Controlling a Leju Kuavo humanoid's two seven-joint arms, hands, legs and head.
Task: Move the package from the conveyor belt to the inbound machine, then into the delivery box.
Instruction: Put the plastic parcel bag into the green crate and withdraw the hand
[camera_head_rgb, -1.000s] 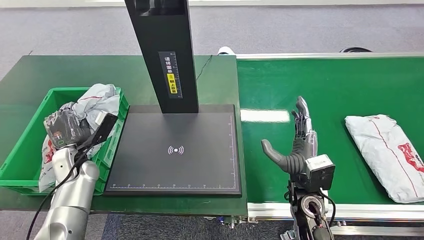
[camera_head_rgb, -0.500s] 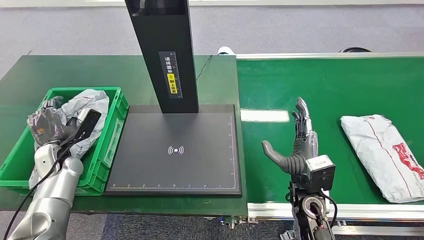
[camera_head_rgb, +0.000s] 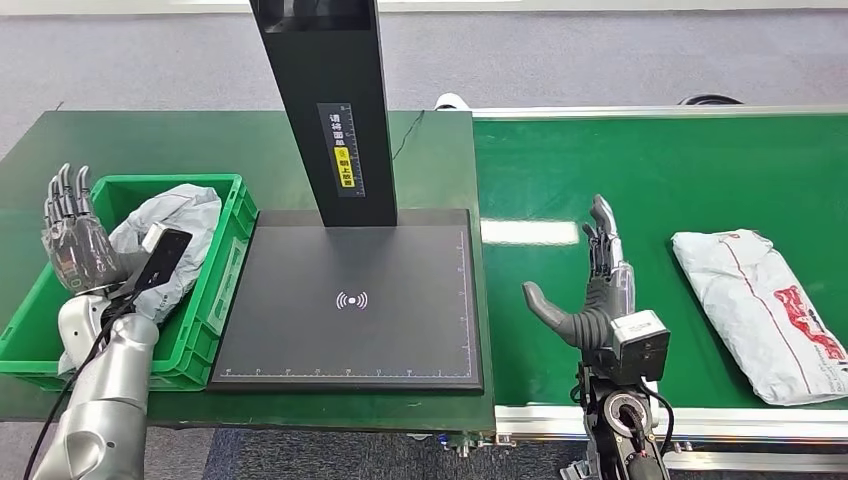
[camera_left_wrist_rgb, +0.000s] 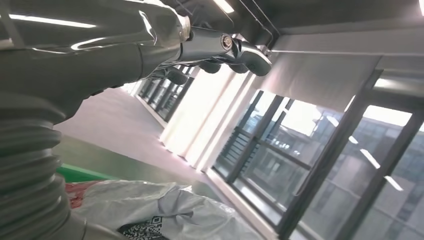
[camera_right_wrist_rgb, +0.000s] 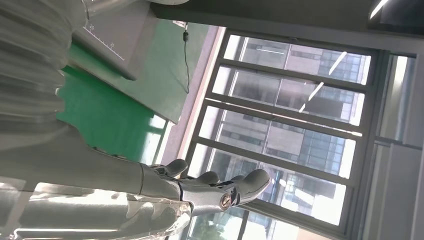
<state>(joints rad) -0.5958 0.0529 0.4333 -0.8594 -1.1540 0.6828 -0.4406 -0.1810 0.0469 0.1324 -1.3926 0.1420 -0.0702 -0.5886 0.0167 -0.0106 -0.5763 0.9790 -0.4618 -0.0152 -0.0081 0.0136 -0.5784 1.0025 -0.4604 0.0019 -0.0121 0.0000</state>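
Hands first: left hand (camera_head_rgb: 72, 243) raised over the left end of the bin (camera_head_rgb: 228, 262), fingers spread and pointing up, holding nothing. Left wrist view shows its fingers (camera_left_wrist_rgb: 227, 49) extended against windows (camera_left_wrist_rgb: 320, 165), with a grey bag (camera_left_wrist_rgb: 165, 212) below. That bag (camera_head_rgb: 170, 225) lies crumpled in the green bin, a printed code patch facing up on it; red print at one edge, hard to read. Right hand (camera_head_rgb: 590, 285) stands edge-up over the belt (camera_head_rgb: 700, 170), thumb out to the side, fingers straight, empty. Right wrist view has the same straight fingers (camera_right_wrist_rgb: 220, 192) and a corner of the scanner plate (camera_right_wrist_rgb: 112, 40). Second bag (camera_head_rgb: 765, 310), grey-white with red markings, lies flat on the belt, to the right of the right hand and apart from it. Scanner plate (camera_head_rgb: 350, 300) sits between bin and belt, black post (camera_head_rgb: 325, 100) rising from its far edge. Bin touches the plate's left side.
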